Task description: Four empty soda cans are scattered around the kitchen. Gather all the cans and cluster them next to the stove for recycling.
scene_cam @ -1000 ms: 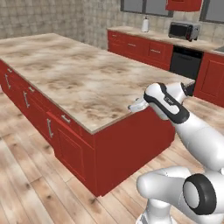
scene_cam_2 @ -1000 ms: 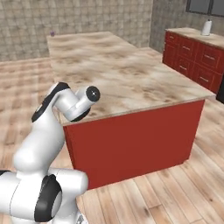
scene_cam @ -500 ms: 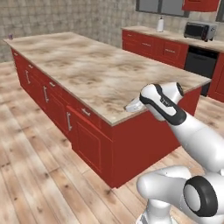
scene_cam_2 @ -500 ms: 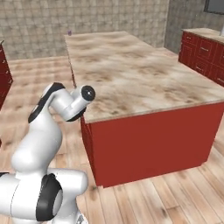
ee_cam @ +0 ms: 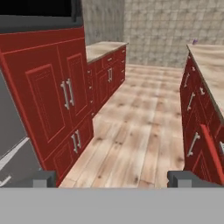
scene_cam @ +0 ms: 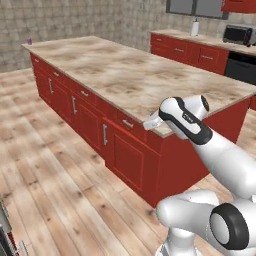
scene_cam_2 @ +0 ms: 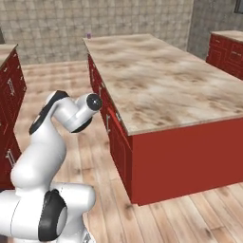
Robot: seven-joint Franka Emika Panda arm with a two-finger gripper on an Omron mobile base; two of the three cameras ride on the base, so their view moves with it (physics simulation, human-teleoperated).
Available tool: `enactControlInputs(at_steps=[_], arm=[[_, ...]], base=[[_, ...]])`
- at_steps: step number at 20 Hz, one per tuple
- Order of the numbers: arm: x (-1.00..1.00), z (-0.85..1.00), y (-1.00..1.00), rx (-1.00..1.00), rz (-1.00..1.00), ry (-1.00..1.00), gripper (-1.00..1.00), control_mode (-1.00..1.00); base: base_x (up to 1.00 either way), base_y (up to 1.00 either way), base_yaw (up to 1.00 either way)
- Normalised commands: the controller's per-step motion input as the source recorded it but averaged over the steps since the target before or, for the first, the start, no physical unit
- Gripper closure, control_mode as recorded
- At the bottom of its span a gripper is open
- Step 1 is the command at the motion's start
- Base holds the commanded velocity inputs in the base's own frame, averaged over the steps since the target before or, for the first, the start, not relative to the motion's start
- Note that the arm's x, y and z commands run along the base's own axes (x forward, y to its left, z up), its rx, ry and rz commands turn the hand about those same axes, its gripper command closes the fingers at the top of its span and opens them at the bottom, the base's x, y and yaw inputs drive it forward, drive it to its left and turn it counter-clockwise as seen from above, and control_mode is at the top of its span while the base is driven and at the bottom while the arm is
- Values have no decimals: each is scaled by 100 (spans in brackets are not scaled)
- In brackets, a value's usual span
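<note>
One purple soda can (scene_cam: pixel 28 41) stands on the far corner of the long island counter (scene_cam: pixel 130 75). It is tiny in the right base view, where the soda can (scene_cam_2: pixel 88 35) sits at the far end of the island (scene_cam_2: pixel 161 76). In the hand view the soda can (ee_cam: pixel 195 42) is far off on the right. My gripper (ee_cam: pixel 116 179) is open and empty, its two dark fingertips (ee_cam: pixel 43 178) wide apart. It hangs low beside the island's near corner, looking along the wooden floor. The stove's edge is in view at the bottom left of the left base view.
Tall red cabinets (ee_cam: pixel 52 87) and a lower counter (ee_cam: pixel 103 48) line the left of the aisle; the island's drawer fronts (ee_cam: pixel 197 122) line the right. A back counter holds a white bottle (scene_cam: pixel 195 27) and a dark boxy appliance (scene_cam: pixel 240 34), with a black appliance front (scene_cam: pixel 241 67) below.
The whole scene has shifted in both base views, so the base has driven and turned along the island. The arm keeps its pose and the gripper stays open.
</note>
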Motion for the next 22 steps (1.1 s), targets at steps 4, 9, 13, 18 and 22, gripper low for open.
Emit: enactControlInputs(at_steps=[4, 9, 13, 18, 22], arm=[[0, 0, 0, 0, 0, 0, -100, 100], [0, 0, 0, 0, 0, 0, -100, 100], [0, 0, 0, 0, 0, 0, -100, 100], [0, 0, 0, 0, 0, 0, -100, 100], [0, 0, 0, 0, 0, 0, -100, 100]], base=[[73, 60, 5], [94, 53, 5], [99, 59, 4], [100, 62, 2], [100, 62, 1]])
